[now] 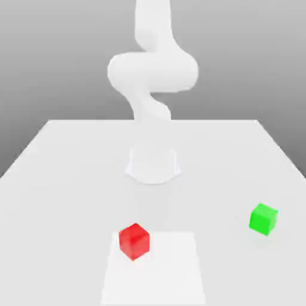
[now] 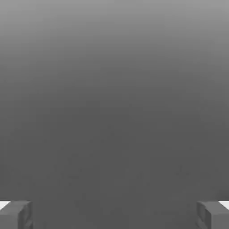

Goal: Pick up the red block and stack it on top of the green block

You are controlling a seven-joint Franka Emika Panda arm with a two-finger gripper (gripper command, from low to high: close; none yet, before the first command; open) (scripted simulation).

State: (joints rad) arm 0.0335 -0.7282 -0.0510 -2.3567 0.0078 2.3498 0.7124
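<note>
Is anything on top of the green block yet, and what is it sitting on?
Nothing is on the green block; its top face is bare. It rests directly on the white table. The red block sits apart, on a lighter square patch. The blocks' undersides are hidden.

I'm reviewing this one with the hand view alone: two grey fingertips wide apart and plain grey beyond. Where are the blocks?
Observer: In the exterior view the red block sits on the white table, on a slightly brighter square patch near the front edge.
Operator: And the green one?
Observer: The green block stands on the table toward the exterior view's right, well apart from the red block.
Operator: Is anything stacked yet?
Observer: No. Both cubes rest separately on the table, and the arm rises from its base behind them, touching neither.
Operator: So the gripper is open and empty.
</note>
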